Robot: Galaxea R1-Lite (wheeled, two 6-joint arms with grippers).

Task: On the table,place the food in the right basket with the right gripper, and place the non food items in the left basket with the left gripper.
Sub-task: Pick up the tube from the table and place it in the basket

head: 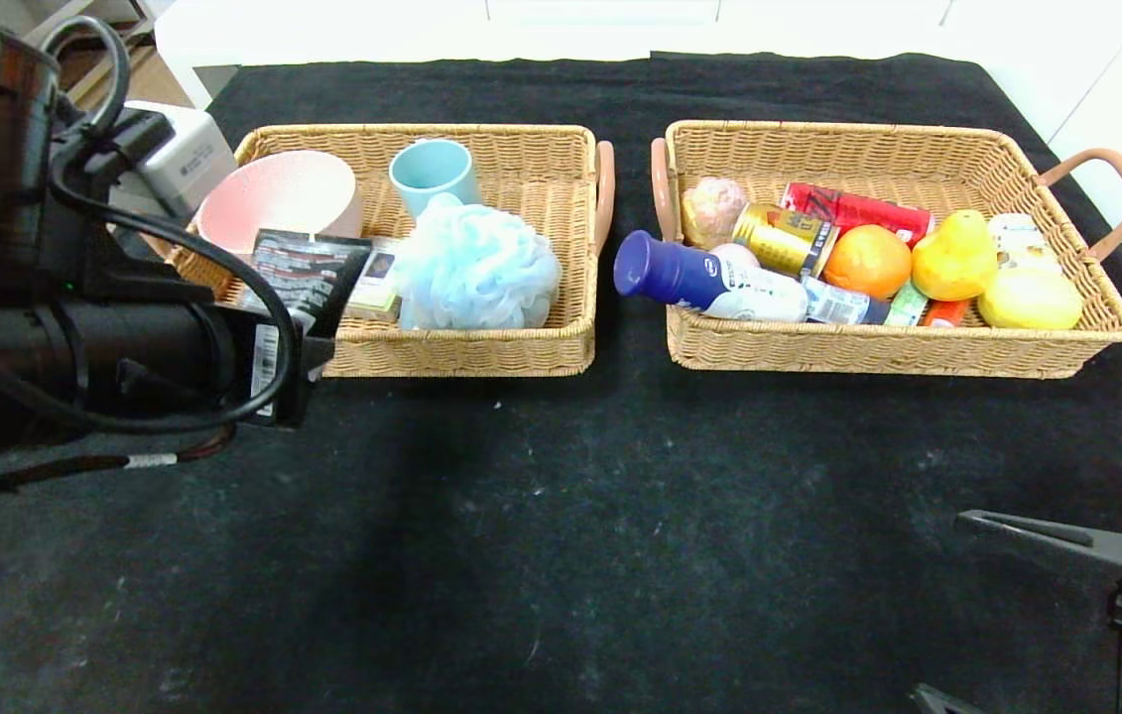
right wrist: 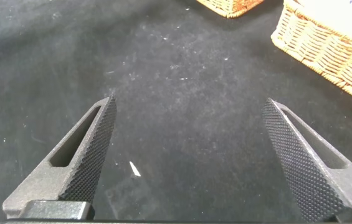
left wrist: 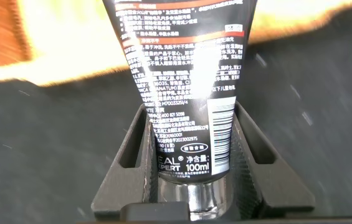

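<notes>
My left gripper (head: pixel 295 342) is shut on the black squeeze tube (head: pixel 301 270) and holds it over the front left corner of the left basket (head: pixel 481 355). In the left wrist view the tube (left wrist: pixel 188 87) sits between the jaws of the left gripper (left wrist: pixel 191 121), with wicker (left wrist: pixel 32 43) beyond. A pink bowl (head: pixel 275 193) and a card box (head: pixel 374 283) lie in the left basket. The right basket (head: pixel 878 352) holds the orange (head: pixel 866 260), the yellow pear (head: pixel 954 256) and the white bottle with the blue cap (head: pixel 699 278). My right gripper (head: pixel 997 615) is open and empty above the black table (head: pixel 561 516) at the front right; it also shows in the right wrist view (right wrist: pixel 189 102).
The left basket also holds a light blue cup (head: pixel 434 171) and a blue bath sponge (head: pixel 476 266). The right basket also holds cans (head: pixel 853 210) and a lemon (head: pixel 1029 297). A white box (head: pixel 186 159) is mounted on the left arm. Basket corners (right wrist: pixel 331 50) show in the right wrist view.
</notes>
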